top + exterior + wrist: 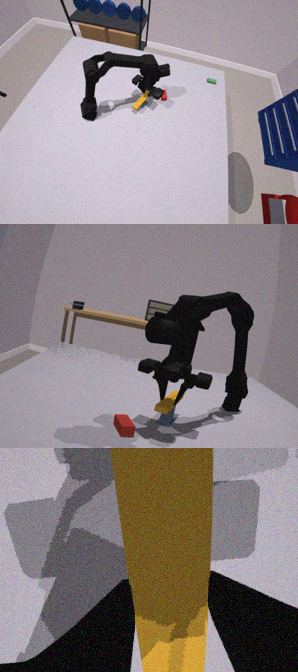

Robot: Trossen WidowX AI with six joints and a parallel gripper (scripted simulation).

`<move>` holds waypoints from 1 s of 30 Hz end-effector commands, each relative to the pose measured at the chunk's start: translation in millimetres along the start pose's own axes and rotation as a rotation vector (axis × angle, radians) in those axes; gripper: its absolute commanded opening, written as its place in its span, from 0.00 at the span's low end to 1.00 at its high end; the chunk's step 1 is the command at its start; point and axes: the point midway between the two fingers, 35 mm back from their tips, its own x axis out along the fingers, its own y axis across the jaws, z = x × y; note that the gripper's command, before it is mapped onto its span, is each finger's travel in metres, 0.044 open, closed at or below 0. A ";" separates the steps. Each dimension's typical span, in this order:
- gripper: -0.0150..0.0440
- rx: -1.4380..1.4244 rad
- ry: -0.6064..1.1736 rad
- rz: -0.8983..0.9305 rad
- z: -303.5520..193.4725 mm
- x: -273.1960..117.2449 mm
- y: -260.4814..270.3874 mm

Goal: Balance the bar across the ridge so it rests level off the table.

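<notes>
A yellow bar (pixel 139 103) (pixel 164 407) (pixel 166 523) is between the fingers of my gripper (pixel 148 91) (pixel 169 402) (pixel 168 584), which is shut on it and points down. The bar is off the table (pixel 114 170) (pixel 57 394), and in the wrist view it runs from the fingers up to the top edge. The blue ridge (pixel 144 105) (pixel 166 419) stands on the table beneath the bar, mostly hidden by it in the top view. I cannot tell whether bar and ridge touch, nor whether the bar is quite level.
A red block (pixel 164 95) (pixel 124 425) lies on the table close to the ridge and gripper. A green block (pixel 211 81) lies farther off, near the table's edge. The arm's base (pixel 89 109) (pixel 236 386) stands on the other side of the ridge from the red block.
</notes>
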 end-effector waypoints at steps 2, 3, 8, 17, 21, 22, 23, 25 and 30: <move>0.25 0.003 0.003 0.006 -0.5 3.3 1.0; 0.25 0.003 0.003 0.006 -0.5 3.3 1.0; 0.25 0.003 0.003 0.006 -0.4 3.7 1.0; 0.25 0.003 0.003 0.006 -0.3 4.5 1.1; 0.25 0.003 0.003 0.006 -0.3 4.8 1.1; 0.25 0.003 0.003 0.006 -0.2 5.0 1.1; 0.25 0.003 0.003 0.006 -0.2 5.0 1.1; 0.25 0.003 0.003 0.006 -0.2 4.3 1.1; 0.25 0.003 0.003 0.006 -0.1 1.3 1.1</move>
